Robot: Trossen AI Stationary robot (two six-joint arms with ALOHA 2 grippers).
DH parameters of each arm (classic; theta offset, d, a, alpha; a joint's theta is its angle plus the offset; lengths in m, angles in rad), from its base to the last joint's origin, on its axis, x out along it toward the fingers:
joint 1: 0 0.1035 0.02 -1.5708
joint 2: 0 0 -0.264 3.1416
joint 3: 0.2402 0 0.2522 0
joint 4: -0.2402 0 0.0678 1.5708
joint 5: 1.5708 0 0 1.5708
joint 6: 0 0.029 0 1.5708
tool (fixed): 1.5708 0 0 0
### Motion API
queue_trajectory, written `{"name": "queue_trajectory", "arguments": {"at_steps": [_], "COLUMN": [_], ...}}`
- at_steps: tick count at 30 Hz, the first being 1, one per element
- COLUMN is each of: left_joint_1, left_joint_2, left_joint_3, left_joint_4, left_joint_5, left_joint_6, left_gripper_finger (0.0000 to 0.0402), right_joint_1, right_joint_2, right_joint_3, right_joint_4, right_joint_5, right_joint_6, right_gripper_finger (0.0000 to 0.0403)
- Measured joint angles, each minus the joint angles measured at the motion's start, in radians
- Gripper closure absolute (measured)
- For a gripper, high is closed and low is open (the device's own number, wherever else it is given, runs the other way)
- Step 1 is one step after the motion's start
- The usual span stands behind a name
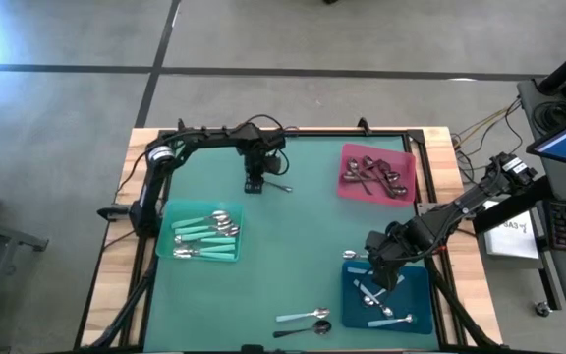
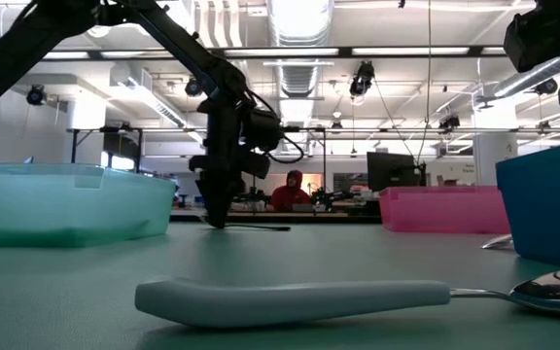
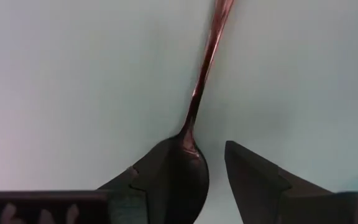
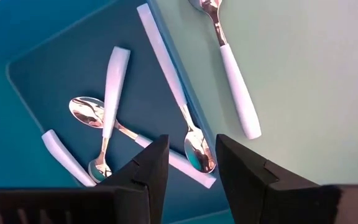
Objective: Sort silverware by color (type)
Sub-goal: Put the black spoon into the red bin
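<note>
Three coloured trays hold the sorted silverware: the teal tray at left with teal-handled spoons, the pink tray at far right with dark spoons, and the blue tray at near right with pale-handled spoons.

The left gripper stands down on the surface at far centre, fingers open astride the bowl of a dark spoon whose handle points toward the pink tray. For a secure pick, the fingers should close squarely across the bowl or neck, then lift straight up before carrying.

The right gripper hovers over the blue tray, open and empty. Two loose spoons lie near the front edge, beside the blue tray.
</note>
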Motion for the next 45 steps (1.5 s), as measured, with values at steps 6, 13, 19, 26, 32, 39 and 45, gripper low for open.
{"name": "queue_trajectory", "arguments": {"at_steps": [6,13,19,26,32,39,45], "left_joint_1": [-0.015,-0.026,-0.035,-0.041,-0.041,-0.043,-0.049], "left_joint_2": [-0.014,-0.010,-0.010,0.026,0.051,0.055,0.060], "left_joint_3": [0.048,0.060,0.059,0.059,0.064,0.080,0.157], "left_joint_4": [-0.012,0.044,0.054,0.097,0.090,0.052,0.032], "left_joint_5": [0.004,0.004,0.005,0.009,-0.006,-0.014,-0.019], "left_joint_6": [0.002,0.040,0.129,0.168,0.176,0.170,0.160], "left_gripper_finger": [0.0280,0.0283,0.0284,0.0284,0.0284,0.0284,0.0284], "right_joint_1": [0.000,0.000,0.000,0.000,0.000,0.000,0.000], "right_joint_2": [0.000,0.000,0.000,0.000,0.000,0.000,0.000], "right_joint_3": [-0.001,-0.001,-0.002,-0.003,-0.004,-0.007,-0.007], "right_joint_4": [0.006,0.008,0.008,0.012,0.015,0.015,0.015], "right_joint_5": [0.000,0.001,0.001,0.002,0.004,0.024,0.024], "right_joint_6": [-0.012,-0.012,-0.011,-0.005,0.007,-0.007,0.006], "right_gripper_finger": [0.0280,0.0280,0.0280,0.0280,0.0280,0.0280,0.0280]}}
